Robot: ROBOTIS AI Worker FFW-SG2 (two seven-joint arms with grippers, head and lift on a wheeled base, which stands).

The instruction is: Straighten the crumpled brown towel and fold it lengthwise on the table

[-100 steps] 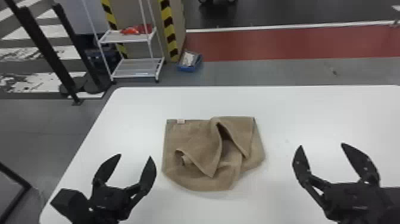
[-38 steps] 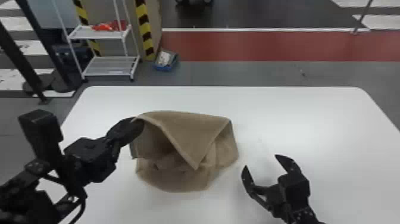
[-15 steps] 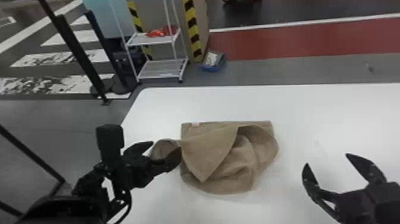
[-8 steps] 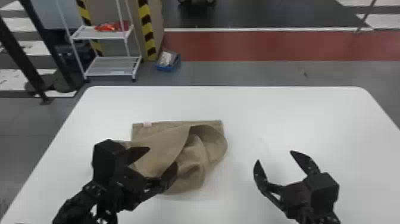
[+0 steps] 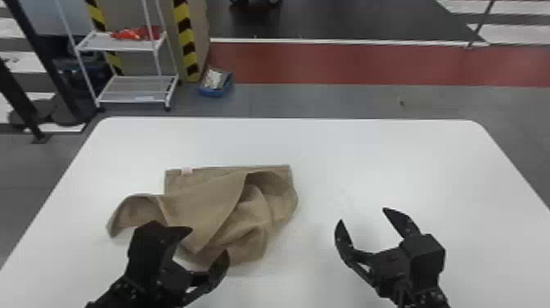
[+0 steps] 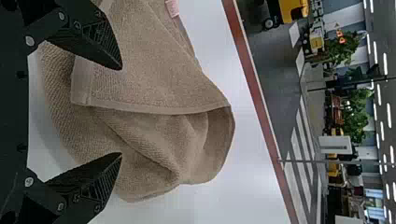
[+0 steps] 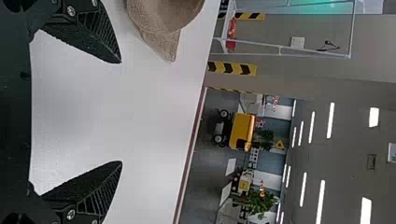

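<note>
Left flap (image 5: 137,211), one: jutting out past the towel's left side. Left gripper (image 5: 208,241), one: standing with fingers apart over the towel's near side, clamping nothing. Towel (image 5: 204,194), brown, crumpled: lying on the surface (image 5: 388,164), left of centre, its diagonal layer covering bunched cloth. Right gripper (image 5: 363,216), one: waiting right of the towel, fingers apart, empty. Step: straightening, apparently early; lengthwise folding is pending. Next move: probably calling for pinching the top layer's loose edge and drawing it flat.

The black left gripper (image 5: 208,241) has ribbed, tapering fingers (image 6: 103,41) and silvery screws (image 6: 29,182).
</note>
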